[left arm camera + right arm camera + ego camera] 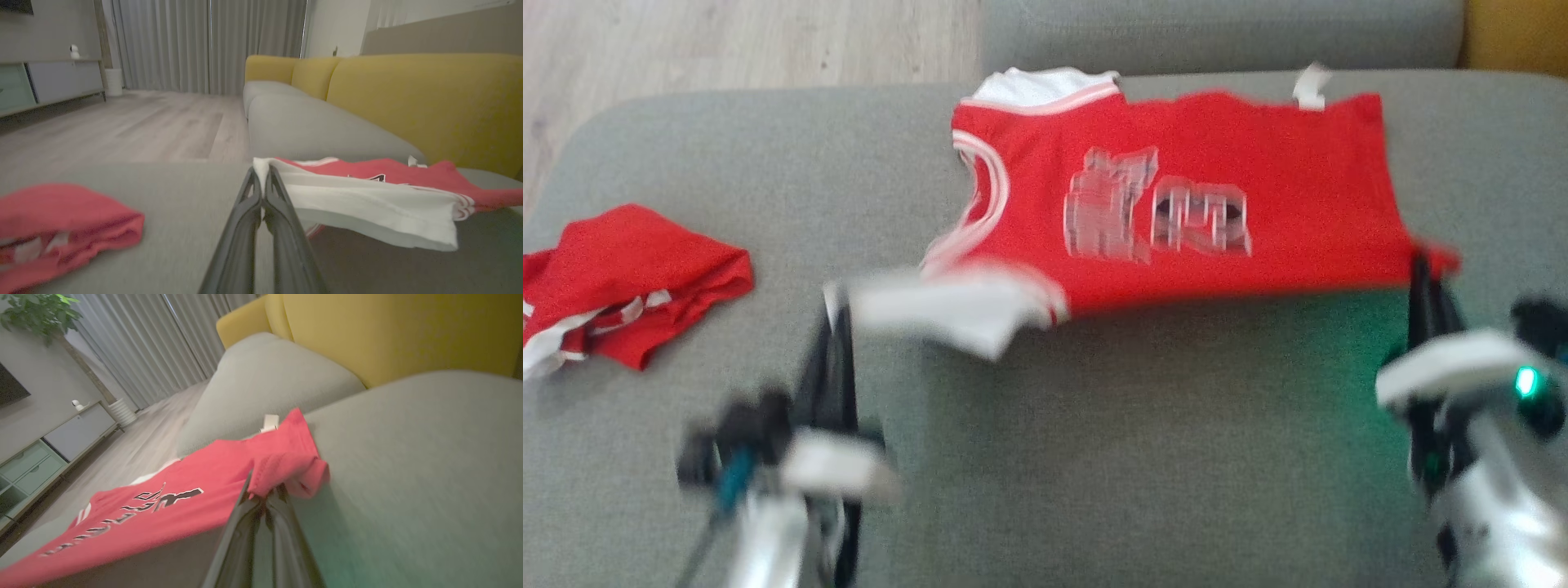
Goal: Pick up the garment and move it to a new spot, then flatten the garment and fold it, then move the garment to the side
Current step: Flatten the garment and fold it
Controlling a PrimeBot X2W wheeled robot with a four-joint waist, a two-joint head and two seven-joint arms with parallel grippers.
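We hold the near edge of the jersey [1298, 188]: left gripper [837, 310] clamped on its white sleeve [931, 312], right gripper [1423, 273] on its red corner [294, 473].

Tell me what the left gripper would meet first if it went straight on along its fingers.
The left gripper is shut on the jersey by its white sleeve. Past that, its line runs over grey cushion toward the wood floor, so the way looks free, though depth is unclear.
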